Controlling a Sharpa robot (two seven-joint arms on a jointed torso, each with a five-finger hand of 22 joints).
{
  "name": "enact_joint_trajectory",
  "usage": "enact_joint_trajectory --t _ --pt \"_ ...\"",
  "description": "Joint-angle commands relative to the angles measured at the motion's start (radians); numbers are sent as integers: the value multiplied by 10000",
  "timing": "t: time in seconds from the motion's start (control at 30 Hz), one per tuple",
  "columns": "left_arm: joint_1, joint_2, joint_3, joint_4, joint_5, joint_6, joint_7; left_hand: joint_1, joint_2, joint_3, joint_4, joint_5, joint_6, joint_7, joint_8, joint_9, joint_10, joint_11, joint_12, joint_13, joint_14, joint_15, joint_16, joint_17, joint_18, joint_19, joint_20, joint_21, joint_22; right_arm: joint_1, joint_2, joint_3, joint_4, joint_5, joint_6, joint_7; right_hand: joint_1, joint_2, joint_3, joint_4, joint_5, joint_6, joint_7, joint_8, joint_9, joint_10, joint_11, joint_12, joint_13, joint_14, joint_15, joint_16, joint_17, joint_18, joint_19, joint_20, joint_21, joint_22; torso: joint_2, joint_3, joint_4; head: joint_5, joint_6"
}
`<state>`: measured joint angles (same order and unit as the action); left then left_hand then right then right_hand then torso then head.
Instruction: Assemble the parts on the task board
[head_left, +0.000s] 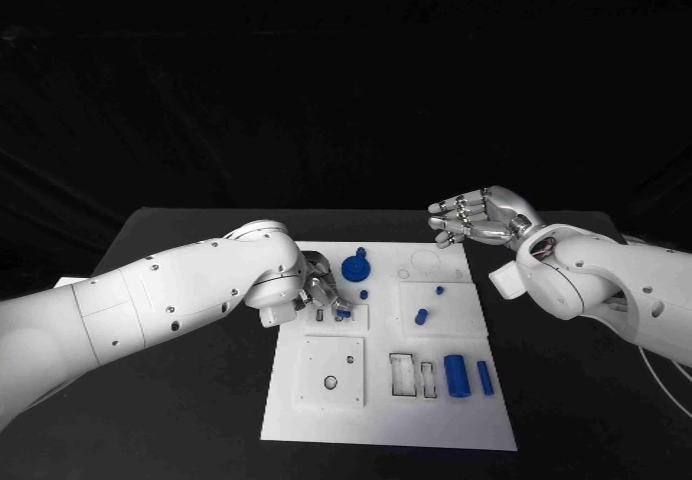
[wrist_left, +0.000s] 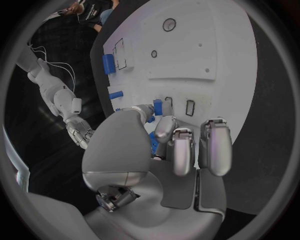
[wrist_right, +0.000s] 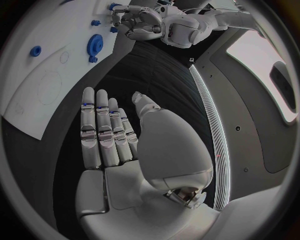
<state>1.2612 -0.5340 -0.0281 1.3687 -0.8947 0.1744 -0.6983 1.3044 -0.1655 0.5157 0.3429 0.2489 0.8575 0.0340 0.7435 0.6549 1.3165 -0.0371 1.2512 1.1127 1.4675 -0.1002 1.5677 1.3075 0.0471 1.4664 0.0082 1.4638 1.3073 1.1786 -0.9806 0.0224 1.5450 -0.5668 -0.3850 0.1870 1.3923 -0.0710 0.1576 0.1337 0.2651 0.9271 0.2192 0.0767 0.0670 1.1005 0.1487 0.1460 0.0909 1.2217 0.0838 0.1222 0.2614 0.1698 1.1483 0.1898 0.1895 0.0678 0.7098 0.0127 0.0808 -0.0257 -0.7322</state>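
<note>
The white task board (head_left: 378, 420) lies mid-table. My left hand (head_left: 320, 297) hovers low over its left side. In the left wrist view the thumb and a finger of that hand (wrist_left: 169, 145) pinch a small blue part (wrist_left: 157, 106) beside two narrow slots (wrist_left: 189, 107). My right hand (head_left: 483, 218) is raised beyond the board's far right corner, and the right wrist view shows it (wrist_right: 112, 135) with fingers straight and nothing in it. A blue gear (head_left: 356, 268) stands on the board's far left. Two blue cylinders (head_left: 456, 374) lie at its near right.
Small blue pegs (head_left: 421, 316) stand around the board's middle. A white square plate (head_left: 332, 372) with a hole is at the board's near left, with rectangular pockets (head_left: 402, 375) beside it. Black table (head_left: 188, 400) surrounds the board on all sides.
</note>
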Motion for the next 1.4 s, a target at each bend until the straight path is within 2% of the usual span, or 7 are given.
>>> enact_joint_trajectory --t 0.03,0.2,0.33,0.5,0.67,0.77,1.4 --pt "1 -156 4 161 -13 -532 -332 -171 -31 1822 -1761 -59 31 -2 52 44 82 -12 -12 19 1033 30 31 2633 -71 385 39 1 736 -16 23 -3 2 -101 158 112 -119 28 -32 -48 43 -74 27 22 5 -19 19 -24 -14 20 50 -55 -13 139 38 1 -51 -10 -11 3 -6 2 -3" --pt "2 -467 7 459 -28 -755 -202 -248 -89 1940 -1876 -66 41 -7 65 73 110 -17 7 41 1033 26 31 2633 -70 386 37 -2 735 -34 32 -7 -30 -101 135 146 -122 42 -31 -50 57 -75 27 23 5 -19 19 -21 -24 23 50 -59 -20 140 42 2 -62 -11 -11 11 12 -11 10" --pt "2 -548 6 589 -226 -692 -187 -277 -120 1985 -1931 -68 48 -9 66 83 128 -20 21 60 1033 25 31 2633 -75 395 35 11 761 -55 34 -8 -49 -101 133 161 -125 51 -32 -54 74 -75 28 24 5 -22 19 -19 -36 25 50 -63 -27 141 47 2 -72 -13 -15 2 16 5 -8" --pt "-1 -474 1 572 -540 -419 -312 -301 -151 2037 -1994 -68 57 -11 62 90 142 -23 30 72 1033 22 31 2633 -79 402 34 21 781 -72 47 -9 -64 -109 139 190 -125 51 -32 -54 74 -75 28 24 5 -22 19 -19 -36 25 50 -63 -27 141 47 2 -72 -13 1 2 2 65 1" --pt "-6 -383 -2 565 -682 -229 -470 -313 -164 2065 -2028 -69 59 -9 56 91 131 -22 10 46 1033 21 31 2633 -76 398 33 13 767 -82 56 -10 -70 -141 156 206 -133 53 -36 -55 87 -77 28 24 5 -23 20 -17 -45 27 51 -66 -33 141 50 4 -81 -14 7 -8 0 62 -9" --pt "-10 -320 -5 570 -776 -162 -507 -313 -165 2066 -2029 -69 59 -9 56 91 131 -22 10 45 1033 21 31 2633 -76 397 33 12 767 -86 59 -10 -70 -149 166 209 -133 53 -36 -55 87 -77 28 24 5 -23 20 -17 -45 27 51 -66 -33 141 50 4 -81 -14 2 7 2 76 -24" --pt "-17 -123 -27 468 -1178 359 -799 -353 -218 2156 -2177 -77 89 -5 29 93 165 -22 25 72 1033 21 31 2633 -87 416 31 40 820 -95 88 -10 -68 -155 187 211 -161 47 -59 -60 104 -82 32 24 5 -30 25 -11 -72 29 56 -78 -51 140 57 8 -108 -17 3 3 0 71 -92"
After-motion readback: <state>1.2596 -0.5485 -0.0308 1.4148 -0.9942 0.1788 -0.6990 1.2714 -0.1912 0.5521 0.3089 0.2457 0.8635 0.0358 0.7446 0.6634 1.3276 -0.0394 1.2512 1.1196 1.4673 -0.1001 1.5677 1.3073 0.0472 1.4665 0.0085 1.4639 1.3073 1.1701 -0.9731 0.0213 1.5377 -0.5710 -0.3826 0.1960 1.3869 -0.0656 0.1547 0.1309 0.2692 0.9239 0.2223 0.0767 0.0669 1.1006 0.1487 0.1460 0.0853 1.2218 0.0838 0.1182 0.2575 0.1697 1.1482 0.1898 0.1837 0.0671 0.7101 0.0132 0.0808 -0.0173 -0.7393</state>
